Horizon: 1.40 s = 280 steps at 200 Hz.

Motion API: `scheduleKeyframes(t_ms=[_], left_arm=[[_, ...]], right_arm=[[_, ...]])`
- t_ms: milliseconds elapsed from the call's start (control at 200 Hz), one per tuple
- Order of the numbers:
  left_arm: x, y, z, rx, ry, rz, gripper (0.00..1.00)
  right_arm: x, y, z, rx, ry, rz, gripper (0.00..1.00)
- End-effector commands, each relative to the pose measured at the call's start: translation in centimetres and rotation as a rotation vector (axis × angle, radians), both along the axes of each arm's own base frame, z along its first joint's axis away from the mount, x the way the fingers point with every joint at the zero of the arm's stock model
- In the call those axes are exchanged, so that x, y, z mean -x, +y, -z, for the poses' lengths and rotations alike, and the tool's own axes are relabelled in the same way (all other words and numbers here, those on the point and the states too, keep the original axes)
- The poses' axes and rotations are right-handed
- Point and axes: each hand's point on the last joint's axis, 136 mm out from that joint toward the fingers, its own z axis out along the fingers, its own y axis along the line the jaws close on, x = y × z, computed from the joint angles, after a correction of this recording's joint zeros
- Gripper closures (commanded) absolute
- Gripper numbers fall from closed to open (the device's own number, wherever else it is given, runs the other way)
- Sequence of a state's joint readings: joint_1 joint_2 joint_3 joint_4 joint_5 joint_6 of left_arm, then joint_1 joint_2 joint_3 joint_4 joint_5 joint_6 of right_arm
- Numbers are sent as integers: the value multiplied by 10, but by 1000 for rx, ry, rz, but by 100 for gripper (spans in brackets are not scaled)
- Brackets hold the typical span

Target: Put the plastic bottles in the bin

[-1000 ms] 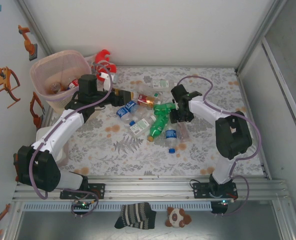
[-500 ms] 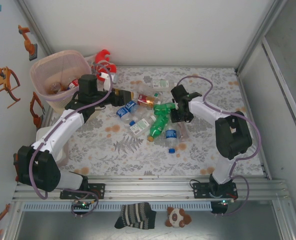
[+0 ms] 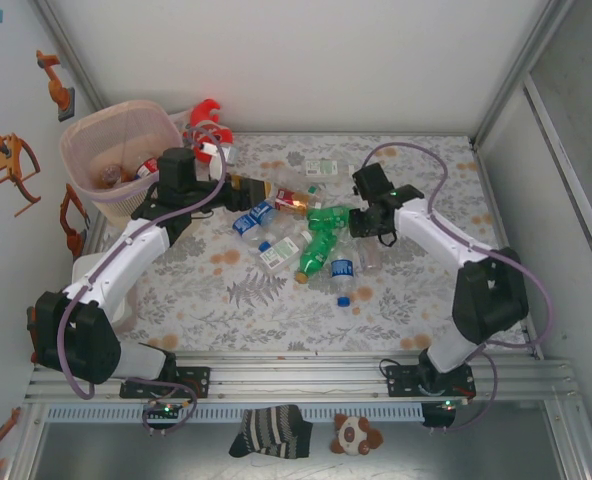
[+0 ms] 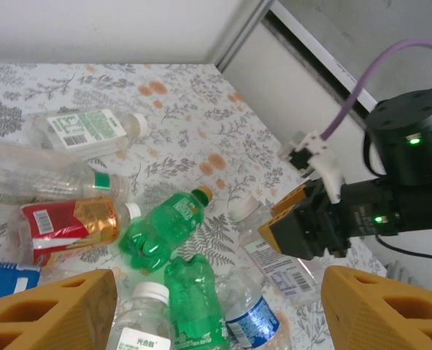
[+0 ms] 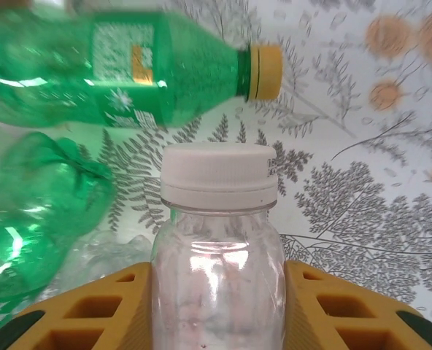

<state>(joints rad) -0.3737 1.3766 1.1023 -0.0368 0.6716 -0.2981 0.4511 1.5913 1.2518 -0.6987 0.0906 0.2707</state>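
Observation:
Several plastic bottles lie in a heap mid-table: two green ones (image 3: 321,235), a red-labelled one (image 3: 294,200) and blue-labelled ones (image 3: 251,220). My right gripper (image 3: 364,228) is shut on a clear white-capped bottle (image 5: 217,240), its yellow fingers (image 5: 340,310) pressed against both sides of it below the cap. A green bottle (image 5: 128,65) lies just beyond it. My left gripper (image 3: 246,187) hovers open over the heap's left side, with blue- and red-labelled bottles nearest it. The pale-pink bin (image 3: 86,140) stands at the back left with bottles inside.
A red plush fish (image 3: 208,115) leans by the bin. A clear bottle with a green-and-white label (image 3: 321,167) lies toward the back wall. A striped sock (image 3: 269,430) and a small plush toy (image 3: 356,435) sit below the near rail.
My right gripper has closed on the clear bottle, and its arm has lifted with the elbow swinging right. The left arm has hardly moved.

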Motion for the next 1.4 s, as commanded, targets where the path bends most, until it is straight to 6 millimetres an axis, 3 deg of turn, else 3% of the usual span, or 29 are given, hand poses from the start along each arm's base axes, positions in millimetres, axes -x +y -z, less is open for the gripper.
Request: scheduleKeyframes(t_ms=[0,185,361,526,626,881,1242,1397], left_arm=[[8,-6,-33,57,-101,39,25],[20,-14,-52,87,-174,96,24],[37,-23,-74,117,-268,165,23],[66,-34,-106,181,-391,284,23],[86,-39,-119,188,-478,348,21],[126,-49,-153,240,-583,487,19],[153,-64,-161,229,-623,605,18],[171,-68,-165,240,-642,681,25]], right_arm=[[-4,5,-41,-59,-108,-28,62],[-4,35,-109,-253,-290,-153,63],[10,62,-180,-471,-498,-303,66],[35,83,-237,-647,-661,-479,71],[65,97,-266,-732,-758,-674,71],[101,111,-309,-844,-866,-873,74],[156,126,-352,-970,-953,-1125,79],[170,128,-361,-984,-965,-1181,80]])
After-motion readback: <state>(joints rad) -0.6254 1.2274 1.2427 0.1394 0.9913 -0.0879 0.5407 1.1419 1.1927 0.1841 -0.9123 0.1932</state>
